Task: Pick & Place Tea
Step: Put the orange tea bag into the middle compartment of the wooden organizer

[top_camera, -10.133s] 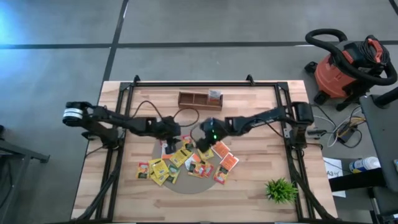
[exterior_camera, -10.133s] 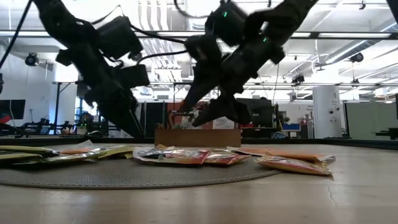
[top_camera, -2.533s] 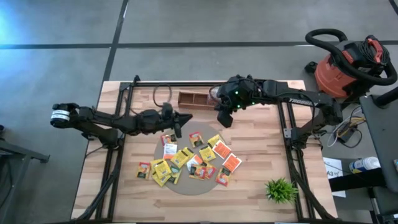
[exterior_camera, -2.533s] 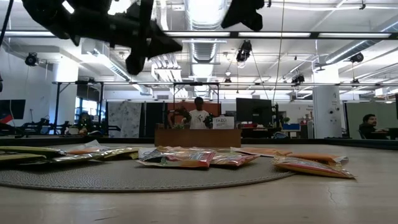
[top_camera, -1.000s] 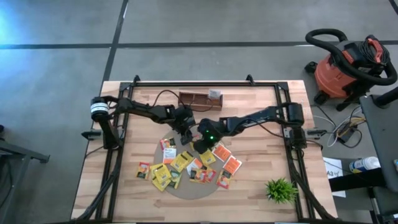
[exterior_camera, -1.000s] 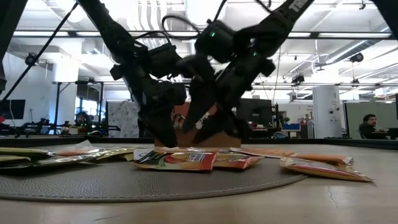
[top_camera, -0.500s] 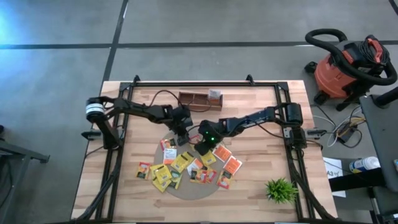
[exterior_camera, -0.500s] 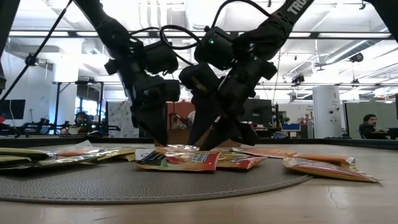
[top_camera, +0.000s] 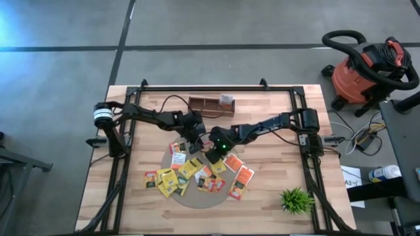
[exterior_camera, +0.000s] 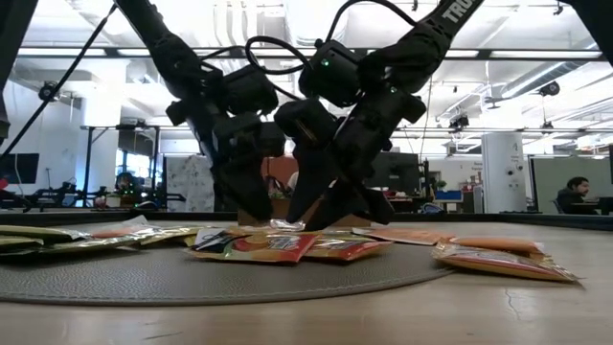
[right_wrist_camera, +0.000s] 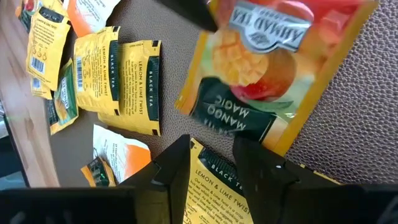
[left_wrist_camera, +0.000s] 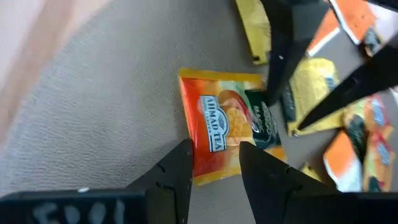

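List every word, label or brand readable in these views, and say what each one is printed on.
"AHMAD TEA" and "MANGO MAGIC": on the orange mango packet, upside down in the right wrist view.
"AHMAD TEA": same packet in the left wrist view.
"BLACK TEA" and "LEMON & LIME TWIST": on the yellow packet and another yellow packet near the right tool.
White lettering on the right arm: cut off, unreadable.
Other packets' print: too small.

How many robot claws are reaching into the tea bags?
2. The left gripper and the right gripper are both down on the tea pile, side by side. None seems hidden.
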Controlling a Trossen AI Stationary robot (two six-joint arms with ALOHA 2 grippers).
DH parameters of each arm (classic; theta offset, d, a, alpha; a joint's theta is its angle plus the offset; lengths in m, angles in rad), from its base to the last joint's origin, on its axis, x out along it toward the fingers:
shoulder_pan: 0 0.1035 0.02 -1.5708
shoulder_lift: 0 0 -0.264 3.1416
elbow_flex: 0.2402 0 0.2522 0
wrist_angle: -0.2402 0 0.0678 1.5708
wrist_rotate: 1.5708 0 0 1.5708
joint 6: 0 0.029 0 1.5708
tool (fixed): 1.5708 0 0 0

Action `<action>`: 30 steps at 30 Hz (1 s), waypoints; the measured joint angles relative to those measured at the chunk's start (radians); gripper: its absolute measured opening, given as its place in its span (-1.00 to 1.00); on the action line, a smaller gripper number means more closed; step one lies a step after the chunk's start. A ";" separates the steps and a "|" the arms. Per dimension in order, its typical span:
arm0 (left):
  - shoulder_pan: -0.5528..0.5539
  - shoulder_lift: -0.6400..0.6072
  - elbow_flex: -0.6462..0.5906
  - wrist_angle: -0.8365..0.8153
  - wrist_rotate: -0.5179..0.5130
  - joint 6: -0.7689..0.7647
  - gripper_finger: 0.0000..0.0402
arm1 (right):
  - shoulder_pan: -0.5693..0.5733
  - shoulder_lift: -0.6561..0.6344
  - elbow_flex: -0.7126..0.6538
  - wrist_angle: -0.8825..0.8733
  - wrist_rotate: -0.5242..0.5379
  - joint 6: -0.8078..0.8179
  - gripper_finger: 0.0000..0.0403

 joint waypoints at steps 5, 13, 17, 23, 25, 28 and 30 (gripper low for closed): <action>-0.002 0.001 0.000 -0.005 0.038 -0.004 -0.38 | 0.000 0.000 0.000 0.000 0.019 -0.006 -0.37; -0.004 0.001 -0.001 -0.001 0.057 0.006 -0.67 | 0.000 0.000 0.000 0.000 0.037 -0.008 -0.37; -0.007 0.001 -0.001 0.001 0.057 0.026 -0.93 | 0.000 0.000 0.000 0.003 0.040 -0.008 -0.37; -0.008 0.001 -0.001 0.001 0.049 0.032 -0.99 | 0.000 0.001 -0.001 0.018 0.045 -0.006 -0.37; -0.008 -0.002 -0.002 0.000 0.038 0.035 -1.00 | 0.000 0.001 -0.001 0.019 0.046 -0.007 -0.37; -0.008 -0.019 -0.002 -0.010 0.021 0.043 -1.00 | -0.001 -0.009 -0.001 0.018 0.051 -0.019 -0.37; -0.008 -0.041 -0.002 -0.040 -0.006 0.055 -1.00 | -0.002 -0.023 -0.002 0.015 0.059 -0.029 -0.37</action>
